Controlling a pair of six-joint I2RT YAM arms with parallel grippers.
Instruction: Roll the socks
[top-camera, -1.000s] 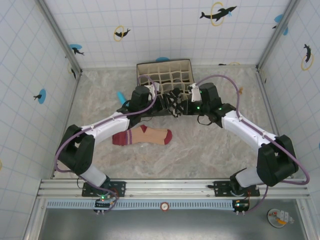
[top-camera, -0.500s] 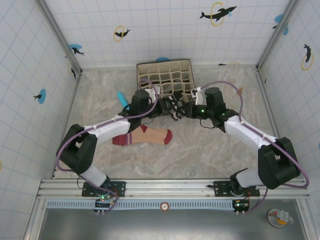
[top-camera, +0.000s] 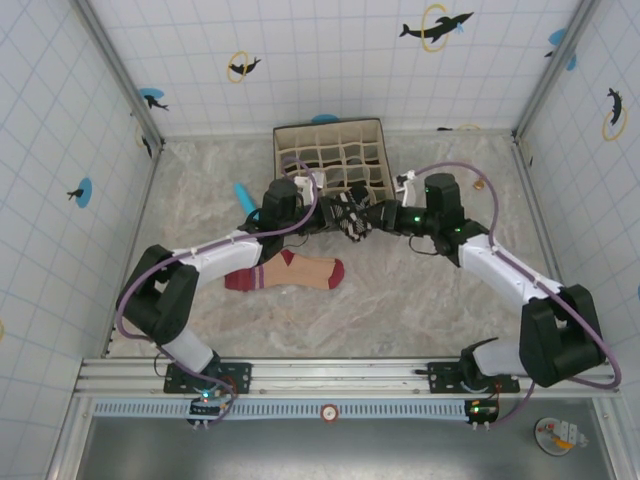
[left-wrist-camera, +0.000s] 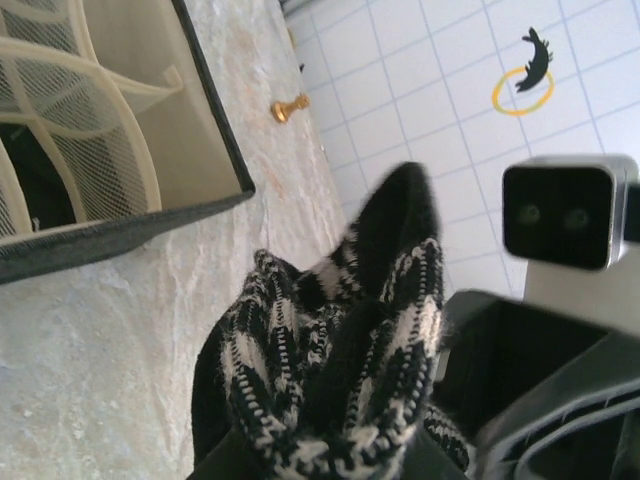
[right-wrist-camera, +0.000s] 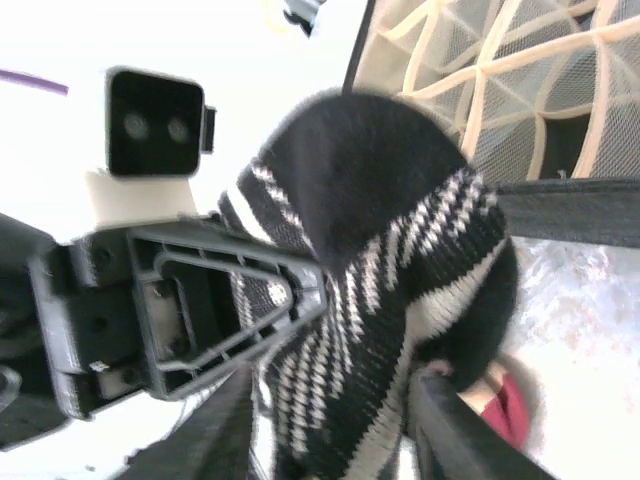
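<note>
Looking down from above, I see both arms meeting over the far half of the table (top-camera: 420, 290), just on the near side of the divided organizer box (top-camera: 329, 126) that sits against the far edge. The black-and-white sock (left-wrist-camera: 330, 350) hangs between them, clear of the table as far as I can judge, bunched into a loose wad with its dark toe poking up. It is not a tidy roll. The left gripper (top-camera: 333, 212) looks clamped on it: the right wrist view shows one of its fingers pressed flat into the striped fabric. The right gripper (top-camera: 368, 216) has its jaws standing apart on either side of the bundle, and I cannot tell whether they press the fabric or merely flank it. The peach sock (top-camera: 290, 273) lies flat and stretched out nearer the middle of the table, left of centre, untouched by either arm. A blue cylinder (top-camera: 243, 197) stands off toward the left edge, well apart from both socks. I judge the job less than half done: one sock is gathered but not yet rolled tight, and the peach one is yet to be picked up and rolled.
</note>
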